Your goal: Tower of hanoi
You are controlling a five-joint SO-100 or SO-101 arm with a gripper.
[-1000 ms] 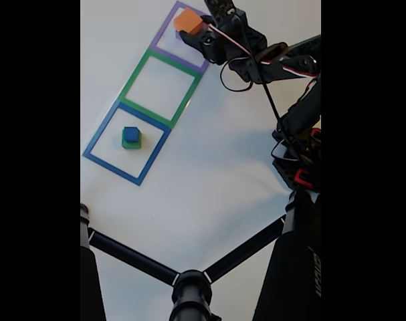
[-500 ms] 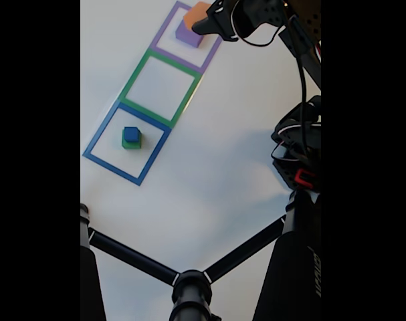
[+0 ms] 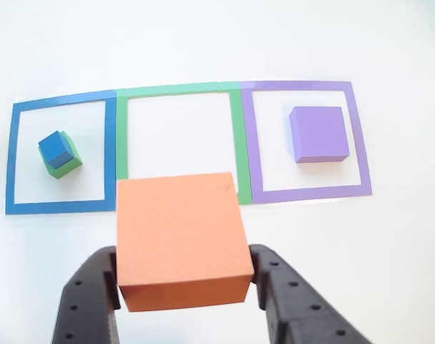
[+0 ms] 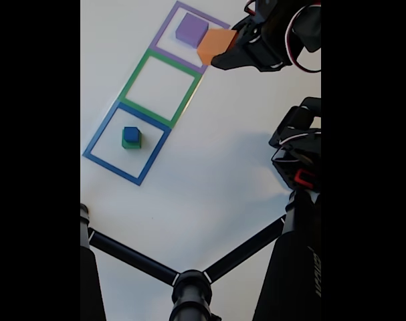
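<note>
The end effector [image 3: 183, 287] pinches the orange block [image 3: 180, 236] between its two fingers, raised off the table [image 3: 389, 251]. Beyond it, the purple block [image 3: 318, 134] sits to the right, the blue block [image 3: 56, 148] atop the green block [image 3: 68, 166] to the left.

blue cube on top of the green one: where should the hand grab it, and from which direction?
Come from straight above and pinch two opposite side faces of the blue cube. It sits on the green block inside the blue outline, sides free all round. It looks rotated relative to the outline, so turn the hand, now shut on the orange block, to match.
</note>
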